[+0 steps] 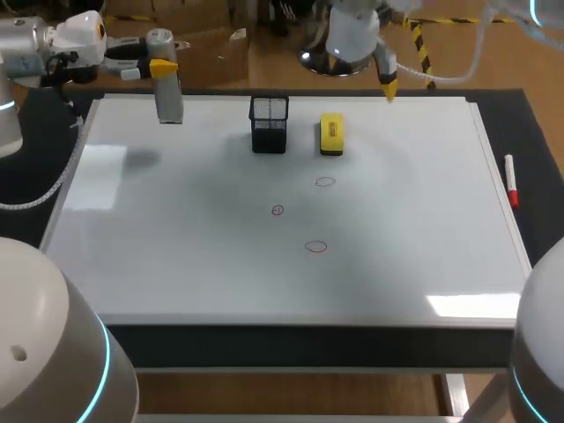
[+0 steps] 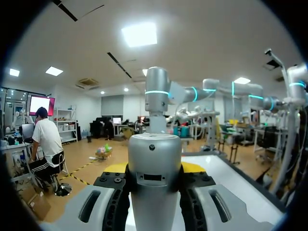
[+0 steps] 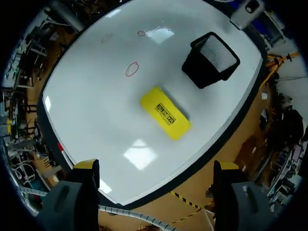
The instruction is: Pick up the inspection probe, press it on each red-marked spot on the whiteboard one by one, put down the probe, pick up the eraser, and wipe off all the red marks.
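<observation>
Head view: my left tool (image 1: 164, 69) pinches the grey probe (image 1: 169, 97) from both sides, upright over the whiteboard (image 1: 176, 229), well left of the black mesh cup (image 1: 269, 123). The probe hangs clear of the board. The yellow eraser (image 1: 331, 134) lies just right of the cup. Three red marks (image 1: 278, 210) sit nearer me than the cup. A red marker (image 1: 510, 181) lies far right of it. My right tool (image 3: 156, 166) is spread wide, holding nothing, right of the cup.
</observation>
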Robot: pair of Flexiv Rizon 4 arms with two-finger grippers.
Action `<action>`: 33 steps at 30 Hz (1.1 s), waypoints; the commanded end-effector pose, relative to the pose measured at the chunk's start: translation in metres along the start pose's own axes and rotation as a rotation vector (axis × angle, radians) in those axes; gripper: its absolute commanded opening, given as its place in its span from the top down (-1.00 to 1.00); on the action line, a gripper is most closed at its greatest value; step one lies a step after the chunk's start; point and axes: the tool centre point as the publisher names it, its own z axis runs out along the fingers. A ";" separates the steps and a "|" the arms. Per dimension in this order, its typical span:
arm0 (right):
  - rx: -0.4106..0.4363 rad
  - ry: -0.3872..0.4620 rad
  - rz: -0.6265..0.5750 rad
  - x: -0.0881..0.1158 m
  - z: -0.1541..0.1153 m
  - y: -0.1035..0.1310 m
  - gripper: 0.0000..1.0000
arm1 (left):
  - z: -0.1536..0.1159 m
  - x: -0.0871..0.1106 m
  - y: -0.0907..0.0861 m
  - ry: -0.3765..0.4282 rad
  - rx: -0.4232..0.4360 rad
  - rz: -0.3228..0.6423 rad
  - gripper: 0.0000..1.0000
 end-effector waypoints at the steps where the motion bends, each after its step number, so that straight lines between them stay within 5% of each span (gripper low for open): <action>1: -0.006 -0.090 -0.211 0.009 0.009 0.017 -1.00 | 0.000 0.000 -0.002 0.002 -0.001 -0.001 1.00; 14: -0.217 0.044 -0.532 0.004 0.032 0.042 -1.00 | 0.000 0.000 -0.002 0.002 -0.001 -0.001 1.00; 24: -0.221 0.053 -0.664 -0.002 0.051 0.050 -1.00 | 0.000 0.000 -0.002 0.002 -0.001 -0.001 1.00; 33: -0.243 0.033 -0.652 -0.005 0.074 0.057 -1.00 | 0.000 0.000 -0.002 0.002 -0.001 -0.001 1.00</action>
